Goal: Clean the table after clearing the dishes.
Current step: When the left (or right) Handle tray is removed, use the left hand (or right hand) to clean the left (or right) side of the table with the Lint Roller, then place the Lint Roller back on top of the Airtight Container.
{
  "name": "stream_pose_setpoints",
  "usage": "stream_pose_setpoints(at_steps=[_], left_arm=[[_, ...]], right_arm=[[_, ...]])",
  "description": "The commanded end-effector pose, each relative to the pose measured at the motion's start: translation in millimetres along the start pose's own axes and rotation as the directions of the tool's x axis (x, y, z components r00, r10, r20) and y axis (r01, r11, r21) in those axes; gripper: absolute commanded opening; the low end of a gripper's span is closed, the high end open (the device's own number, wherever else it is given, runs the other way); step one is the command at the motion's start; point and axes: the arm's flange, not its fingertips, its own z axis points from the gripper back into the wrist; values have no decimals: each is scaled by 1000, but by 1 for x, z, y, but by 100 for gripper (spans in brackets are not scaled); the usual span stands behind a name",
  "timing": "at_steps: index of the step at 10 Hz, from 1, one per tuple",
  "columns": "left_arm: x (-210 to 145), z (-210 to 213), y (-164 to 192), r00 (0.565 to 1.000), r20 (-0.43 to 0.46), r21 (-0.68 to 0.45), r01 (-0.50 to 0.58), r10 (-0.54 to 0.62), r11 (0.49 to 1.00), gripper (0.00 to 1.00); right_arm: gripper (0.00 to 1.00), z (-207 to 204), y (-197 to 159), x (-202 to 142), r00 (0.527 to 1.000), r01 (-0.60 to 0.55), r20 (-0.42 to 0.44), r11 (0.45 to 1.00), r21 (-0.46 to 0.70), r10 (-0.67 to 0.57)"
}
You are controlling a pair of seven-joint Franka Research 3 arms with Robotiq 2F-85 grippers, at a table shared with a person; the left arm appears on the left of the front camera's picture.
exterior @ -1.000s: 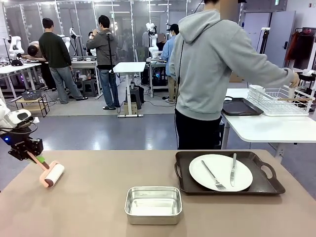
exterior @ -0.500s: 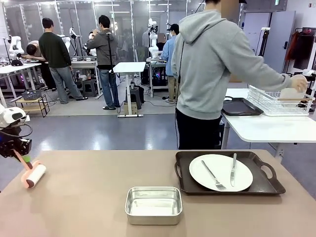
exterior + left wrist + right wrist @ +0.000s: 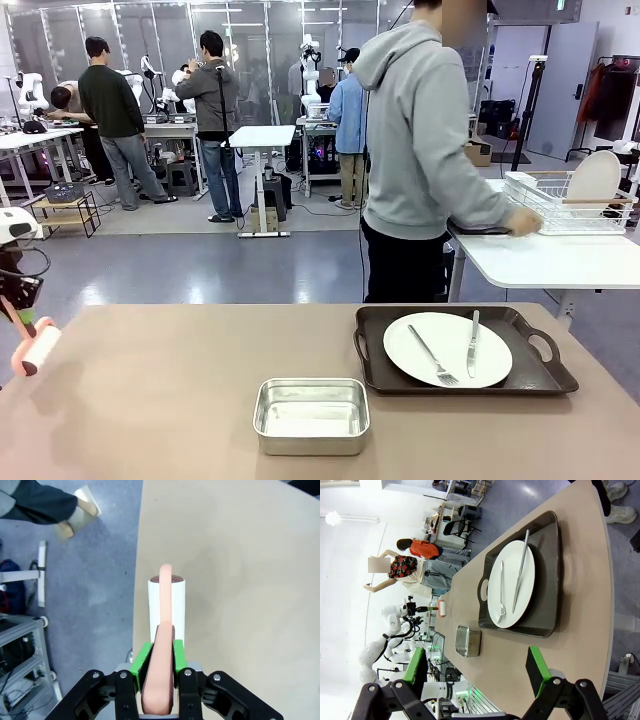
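Note:
The taupe table [image 3: 170,400] carries a dark brown tray [image 3: 535,375] at the right, holding a white plate [image 3: 447,349] with a fork [image 3: 432,357] and knife [image 3: 471,343]. At the table's left edge my left gripper [image 3: 17,303] is shut on the pink handle of a white roller [image 3: 36,351]. In the left wrist view the roller [image 3: 167,605] hangs above the table [image 3: 240,580] near its edge, its handle clamped in the gripper [image 3: 159,662]. My right gripper [image 3: 475,667] hangs open above the table's end, looking at the tray [image 3: 545,570] and plate [image 3: 512,582].
A small steel pan [image 3: 311,414] sits at the front middle. A person in a grey hoodie [image 3: 420,150] stands beyond the far edge, a hand at a white side table [image 3: 540,262] with a dish rack [image 3: 560,205] holding a white plate [image 3: 595,176].
My left gripper has carried the roller leftward to the table's left edge. The person set a plate in the rack and lowered the hand to the side table.

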Motion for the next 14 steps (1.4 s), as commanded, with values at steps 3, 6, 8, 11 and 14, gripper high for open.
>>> stream_pose_setpoints(at_steps=[3, 6, 8, 11, 14], left_arm=[[-15, 64, -16, 997, 66, 28, -32, 30, 999, 22], [-6, 61, -7, 997, 80, 46, -4, 0, 999, 22], [-6, 61, -7, 997, 80, 46, -4, 0, 999, 22], [-6, 61, -7, 997, 80, 46, -4, 0, 999, 22], [-3, 76, -64, 967, 131, -56, 229, -220, 972, 22]], right_arm=[[100, 0, 3, -2, 1000, -3, -1, 1000, 7, 3], [100, 0, 3, -2, 1000, -3, -1, 1000, 7, 3], [100, 0, 3, -2, 1000, -3, -1, 1000, 7, 3], [100, 0, 3, -2, 1000, -3, -1, 1000, 7, 3], [100, 0, 3, -2, 1000, -3, -1, 1000, 7, 3]])
